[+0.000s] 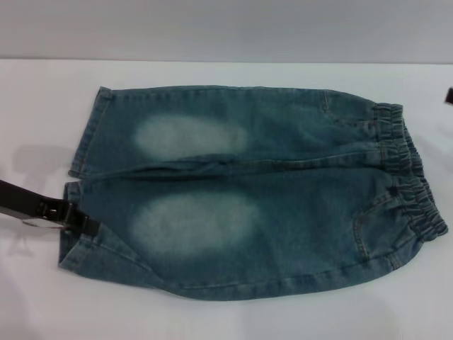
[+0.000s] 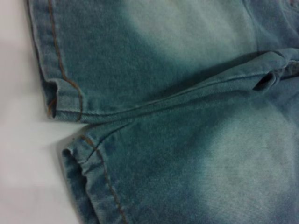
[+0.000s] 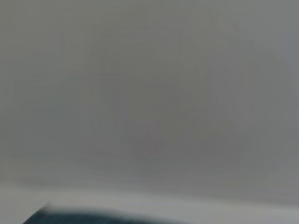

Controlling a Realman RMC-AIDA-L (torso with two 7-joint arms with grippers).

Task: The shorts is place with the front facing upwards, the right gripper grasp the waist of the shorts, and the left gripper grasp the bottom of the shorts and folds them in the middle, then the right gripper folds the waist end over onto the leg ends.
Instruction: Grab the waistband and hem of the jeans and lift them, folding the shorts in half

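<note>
At near hem (image 1: 74,241), left gripper (image 1: 79,221)

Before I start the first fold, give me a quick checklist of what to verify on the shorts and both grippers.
1. Blue-green denim shorts lie flat, front up, on the white table: ok.
2. Ruffled elastic waist is toward the robot's right, stitched leg hems toward its left: ok.
3. Black left gripper is at the near leg's hem: ok.
4. Left gripper's hold on that hem: cannot tell; the left wrist view shows only denim.
5. Right gripper at the waist: not ok; only a dark sliver shows at the head view's right edge, away from the band.
6. Near leg's hem is slightly rumpled by the left gripper: not ok.
</note>
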